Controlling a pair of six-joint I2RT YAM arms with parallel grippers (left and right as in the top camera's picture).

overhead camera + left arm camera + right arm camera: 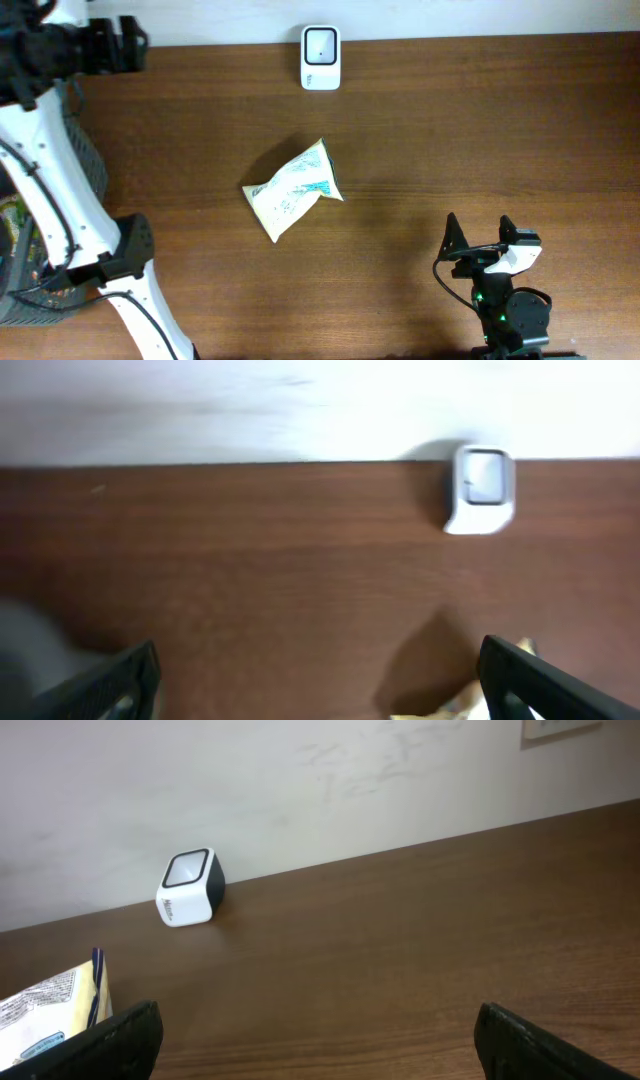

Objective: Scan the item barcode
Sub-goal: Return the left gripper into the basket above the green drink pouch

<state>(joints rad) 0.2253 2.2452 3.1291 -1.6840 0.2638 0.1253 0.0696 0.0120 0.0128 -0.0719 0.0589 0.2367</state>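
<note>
The item, a crumpled white and yellow packet (pixel 293 190) with blue print, lies on the brown table near its middle. A white barcode scanner (pixel 321 57) with a dark window stands at the table's far edge. My left gripper (pixel 135 45) is at the far left corner, open and empty. In its wrist view (pixel 320 675) the scanner (pixel 482 490) sits upper right and a scrap of the packet (pixel 455 707) shows by the right finger. My right gripper (pixel 480 232) is open and empty near the front right. Its wrist view (pixel 320 1035) shows the packet (pixel 45 1015) at lower left and the scanner (pixel 190 887) beyond.
A grey mesh basket (pixel 20 300) with colourful contents sits at the left edge beside the left arm's base. A white wall runs behind the table's far edge, with a socket plate (pixel 560 728) on it.
</note>
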